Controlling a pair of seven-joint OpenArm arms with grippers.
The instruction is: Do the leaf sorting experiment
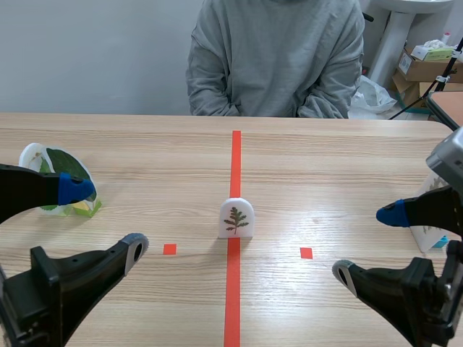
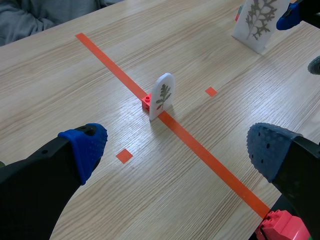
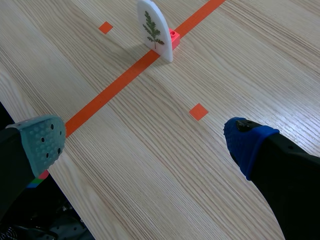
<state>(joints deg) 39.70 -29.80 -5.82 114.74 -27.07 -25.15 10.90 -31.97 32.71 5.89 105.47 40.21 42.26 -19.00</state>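
Nearest, high above the table's near edge: left gripper (image 1: 105, 219), spread wide, gripping nothing; right gripper (image 1: 369, 244) likewise released and bare. Ahead, midway between the two and well apart from either: white leaf card (image 1: 236, 217), upright on the tape line (image 1: 233, 289), red brick (image 2: 146, 101) at its back. Just past the left gripper's far finger, a cluster of side cards (image 1: 61, 170) with green leaves. Behind the right arm, an end card (image 2: 257, 22), partly hidden. Across the table (image 1: 145, 137), a seated person (image 1: 275, 58) in grey.

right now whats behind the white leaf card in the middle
A small red block sits against the back of the leaf card. How the two join is covered by the card.
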